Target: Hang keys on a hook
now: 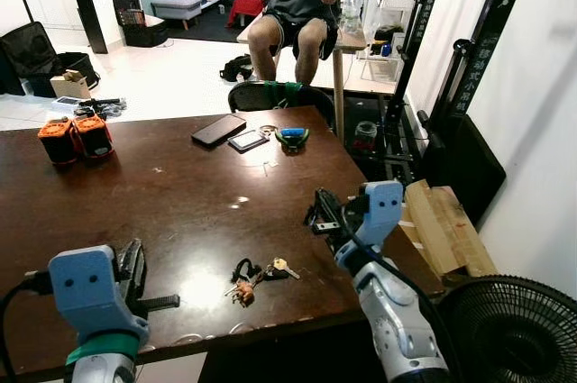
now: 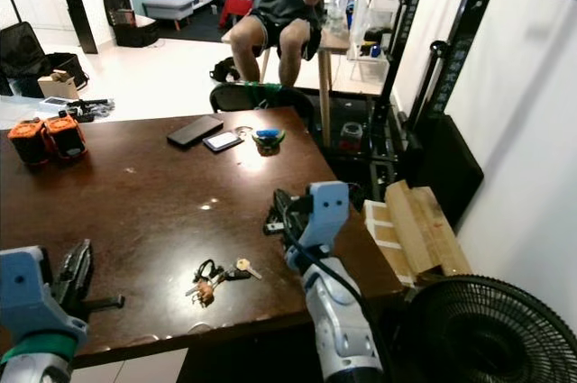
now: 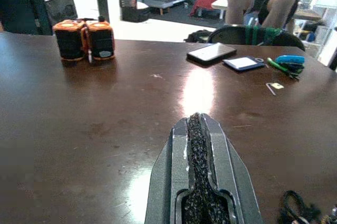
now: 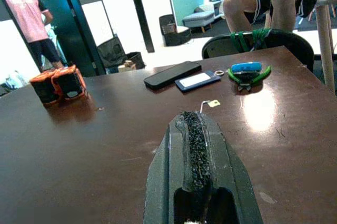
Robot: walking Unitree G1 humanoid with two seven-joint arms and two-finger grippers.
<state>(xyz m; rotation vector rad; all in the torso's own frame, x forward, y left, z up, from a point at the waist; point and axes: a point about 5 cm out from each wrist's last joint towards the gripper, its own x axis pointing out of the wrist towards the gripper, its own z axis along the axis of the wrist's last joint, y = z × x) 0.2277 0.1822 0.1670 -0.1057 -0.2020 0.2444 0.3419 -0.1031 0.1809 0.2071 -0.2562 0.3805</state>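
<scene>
A bunch of keys [image 1: 261, 273] with a black loop and an orange tag lies on the dark wooden table [image 1: 180, 194], near its front edge. The keys [image 3: 303, 211] also appear at the edge of the left wrist view. My left gripper [image 1: 133, 268] hovers low over the front left of the table, left of the keys, its black fingers [image 3: 196, 129] pressed together and holding nothing. To the right of the keys and slightly beyond them, my right gripper [image 1: 318, 212] is held above the table, its fingers [image 4: 192, 129] shut and empty.
Toward the table's far side lie a black phone [image 1: 218, 129], a small card-like device [image 1: 248, 141] and a blue-green clip [image 1: 291, 137]. Two orange-black blocks [image 1: 75, 138] stand at the far left. A person [image 1: 297, 4] sits beyond a chair [image 1: 279, 95]. At right are a fan [image 1: 514, 329] and cardboard [image 1: 446, 225].
</scene>
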